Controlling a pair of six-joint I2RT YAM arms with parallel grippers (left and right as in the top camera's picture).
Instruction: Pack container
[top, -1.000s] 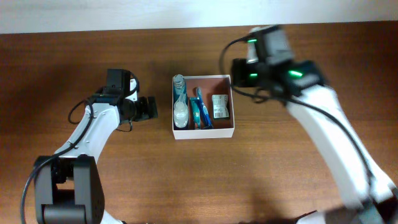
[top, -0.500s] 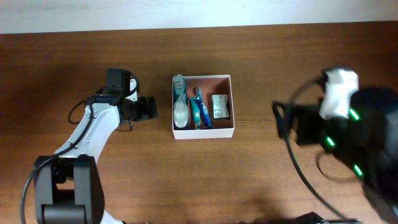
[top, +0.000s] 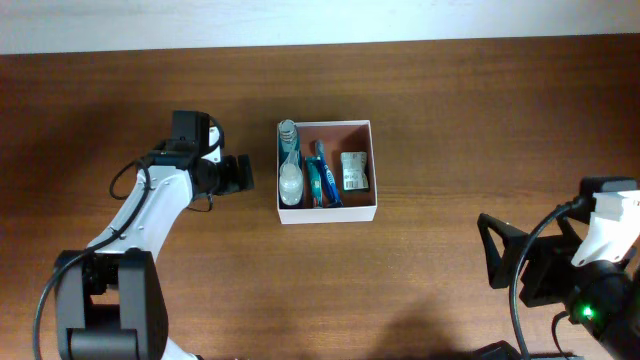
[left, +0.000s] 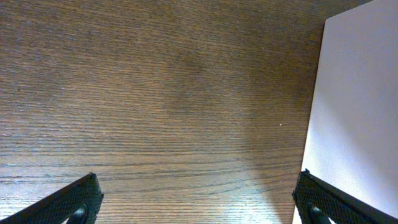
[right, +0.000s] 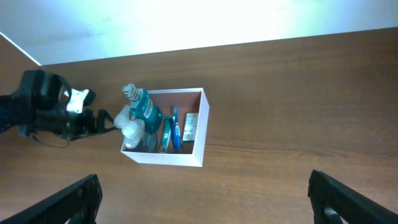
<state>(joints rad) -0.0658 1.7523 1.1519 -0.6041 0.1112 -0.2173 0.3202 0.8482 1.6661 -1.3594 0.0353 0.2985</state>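
— What does the overhead view show?

— A brown wooden desk (top: 450, 100). Near its middle sits the container (top: 328, 213), a square white box, pinkish-brown inside. A clear bottle (top: 289, 175) lies along the wall nearest the left arm. Blue items (top: 320, 180) lie beside the bottle, then a small green-and-white packet (top: 353, 172). The left tool (top: 243, 173) points at that same wall, close by but not touching. The right arm (top: 600, 260) is in the lower corner, well apart from the box.

— And the left wrist camera?

— Wood grain, with the container's white outer wall filling one edge. The tool's fingers (left: 68, 202) show only in the bottom corners, spread wide with nothing between them.

— The right wrist camera?

— It looks down on the desk. The right tool (right: 205, 199) is also spread wide and holds nothing. The container sits well away from it, with the left arm (right: 43, 112) beside the box.
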